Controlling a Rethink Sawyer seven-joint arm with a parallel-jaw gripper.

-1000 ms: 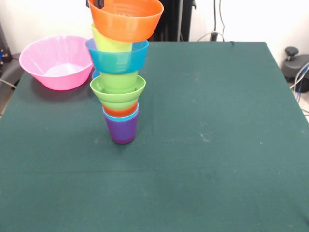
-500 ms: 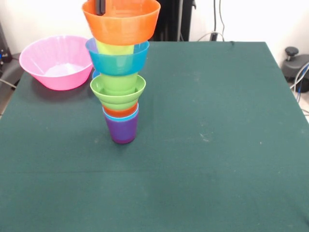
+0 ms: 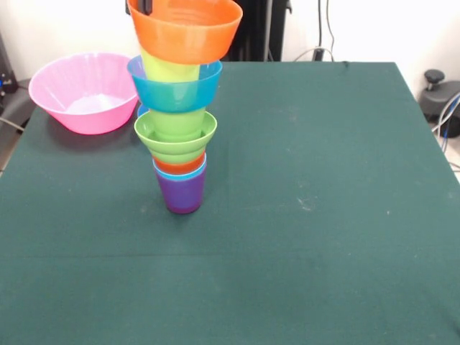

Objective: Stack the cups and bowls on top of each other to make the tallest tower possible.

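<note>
- Up at the top edge, we see only a dark sliver of the gripper [image 3: 147,6] at the orange bowl's [image 3: 185,30] left rim; it is clamped.
- Half a second ago the orange bowl sat level; now it tilts, left rim raised. We judge it is not yet settled on the tower [image 3: 177,115].
- Below it, we see a yellow-green cup [image 3: 169,70], a blue bowl [image 3: 175,89], a green cup [image 3: 177,121], a ridged green bowl [image 3: 175,139], orange and light-blue rims, then the purple cup [image 3: 181,194] on the green table [image 3: 309,215], left of centre.
- Beside it, well apart at the far left, the pink bowl [image 3: 85,92] waits unstacked.
</note>
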